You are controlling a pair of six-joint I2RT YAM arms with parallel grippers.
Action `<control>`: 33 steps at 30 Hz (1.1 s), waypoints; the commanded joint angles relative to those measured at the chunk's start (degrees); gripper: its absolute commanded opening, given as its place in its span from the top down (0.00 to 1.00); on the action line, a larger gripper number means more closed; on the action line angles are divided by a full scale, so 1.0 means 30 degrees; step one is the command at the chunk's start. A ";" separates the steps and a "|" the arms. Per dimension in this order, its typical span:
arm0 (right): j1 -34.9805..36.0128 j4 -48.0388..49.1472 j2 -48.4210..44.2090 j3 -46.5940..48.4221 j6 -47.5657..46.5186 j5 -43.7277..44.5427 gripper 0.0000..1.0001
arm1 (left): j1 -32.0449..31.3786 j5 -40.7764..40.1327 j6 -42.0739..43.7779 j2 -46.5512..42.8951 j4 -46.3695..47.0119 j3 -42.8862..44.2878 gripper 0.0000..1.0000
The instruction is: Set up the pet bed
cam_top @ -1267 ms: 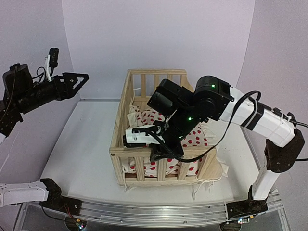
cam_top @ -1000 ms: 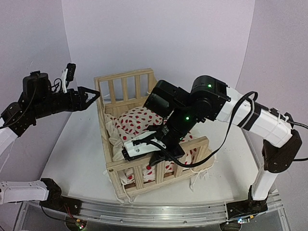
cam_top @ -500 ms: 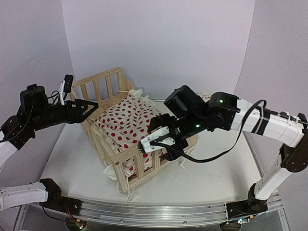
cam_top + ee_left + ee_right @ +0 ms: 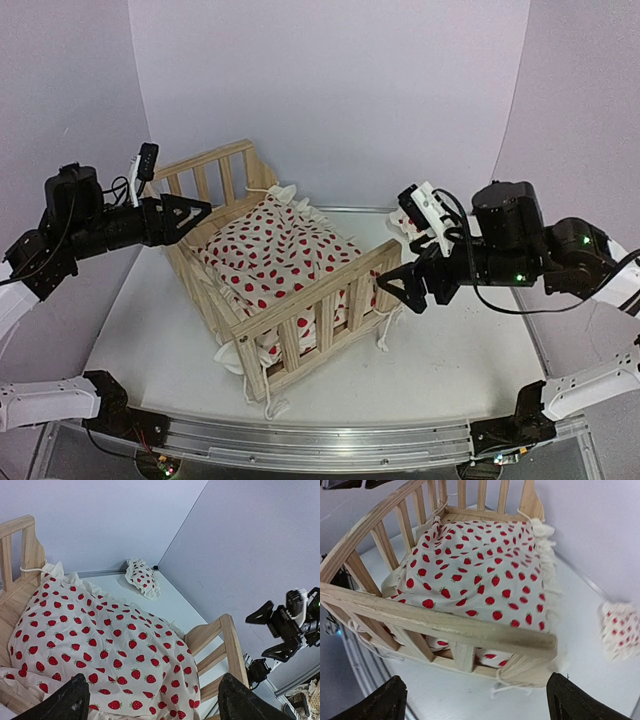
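- The pet bed [image 4: 300, 305] stands askew on the desk [image 4: 450, 365], left of centre, between the two arms. Its cushion [image 4: 270, 260] lies inside the frame with the ruffle bulging over the low side. We judge that a careless tug could pull it out.
- The tie strings [image 4: 272, 408] hang loose at the near corner. If a finger snags them, the cushion could drag or the light frame could swing.
- The right pincer [image 4: 392, 295] is spread apart and holds nothing. It sits just beside the rail end, so a forward move could shove the bed across the smooth desk.
- The left pincer [image 4: 198, 215], also apart and empty, hovers near the far rail. A low descent risks striking the wood.
- The small pillow [image 4: 142, 577] lies apart by the back wall. A reach for it could clip the frame.
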 commanded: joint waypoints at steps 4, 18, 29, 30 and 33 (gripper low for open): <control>0.0058 0.2899 0.0556 -0.3073 1.1947 -0.1038 0.13 | 0.0026 0.0359 -0.0260 -0.2839 0.0187 0.0679 0.04; -0.5810 0.8768 0.6345 -0.2335 1.2370 -0.0873 0.30 | 0.0026 0.3099 -0.1773 -0.4079 0.0393 -0.0149 0.01; -1.1335 0.5341 1.2177 0.3815 0.7254 -0.6453 0.11 | -0.2380 0.4462 -0.3417 -0.2231 0.5643 -0.4699 0.12; -1.1283 0.4449 1.2073 0.3962 0.6472 -0.6694 0.09 | -0.3413 0.3542 -0.2999 -0.2252 0.5793 -0.4940 0.12; -1.1281 0.2664 1.0407 0.2786 0.5693 -0.6867 0.05 | -0.5883 0.1194 -0.1865 -0.1729 0.5932 -0.5607 0.13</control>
